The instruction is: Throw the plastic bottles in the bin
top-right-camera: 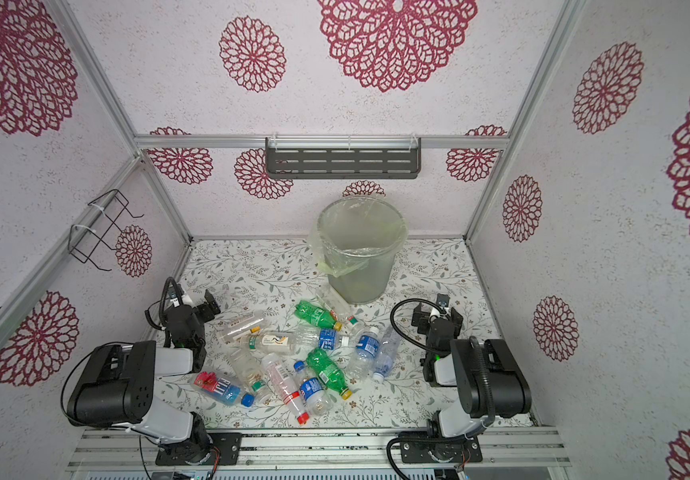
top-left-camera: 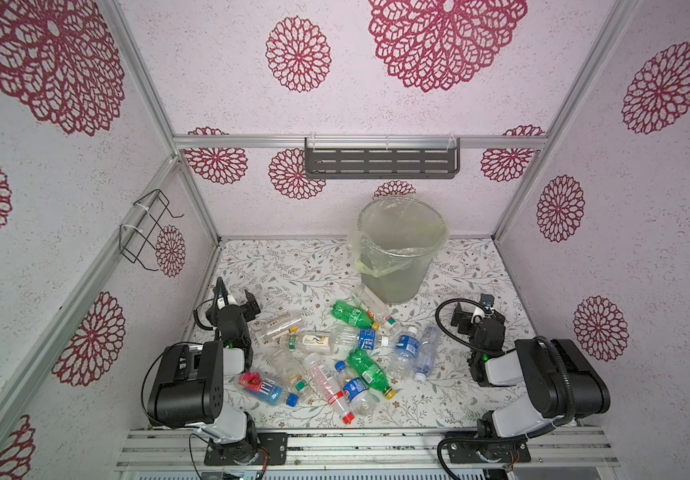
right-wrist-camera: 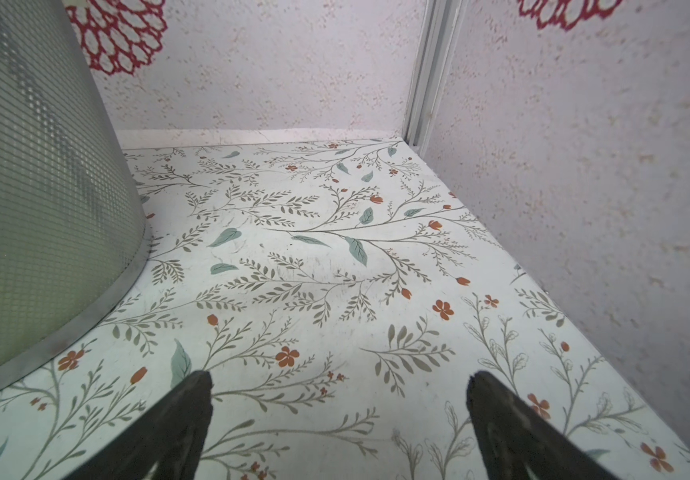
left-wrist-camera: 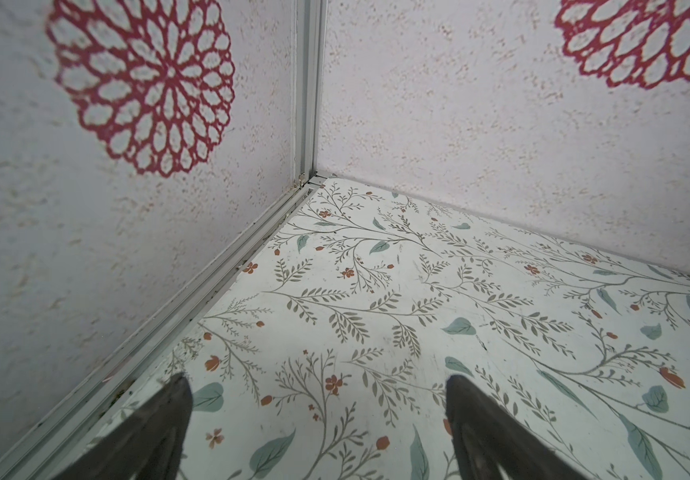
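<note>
Black, blocky arm housings (top-left-camera: 185, 384) sit nearest, one at each front corner of the smooth floral-print table (top-left-camera: 451, 399). At the back middle stands the bin (top-left-camera: 393, 278), a round tapered grey wire mesh lined with a thin yellowish-green bag (top-left-camera: 362, 245). In front of it the plastic bottles (top-left-camera: 308, 341), mostly clear and ribbed, two green, lie heaped on the table between the arms. Both the left gripper (left-wrist-camera: 317, 380) and the right gripper (right-wrist-camera: 340, 376) stand spread wide, holding nothing, over bare table.
</note>
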